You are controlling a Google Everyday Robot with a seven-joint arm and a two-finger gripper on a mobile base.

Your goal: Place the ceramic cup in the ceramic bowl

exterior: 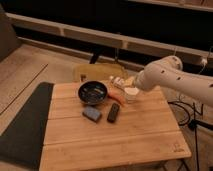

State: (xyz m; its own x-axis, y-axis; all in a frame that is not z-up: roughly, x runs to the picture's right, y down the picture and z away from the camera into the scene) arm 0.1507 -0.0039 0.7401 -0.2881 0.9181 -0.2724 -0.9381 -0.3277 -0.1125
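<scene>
The ceramic cup (131, 94), a short cream-white cylinder, stands on the slatted wooden table (110, 141), right of the ceramic bowl (80, 93), a round, glossy, dark dish. The tool (131, 88), at the end of the smooth white arm, is well above the cup; whether it is clenched or released cannot be told. A blue block (92, 113) and a black oblong object (114, 112) lie in front of the bowl.

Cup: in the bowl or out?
Out. The cup stands on the table beside the bowl, apart from it. The gripper is well above the cup.
</scene>
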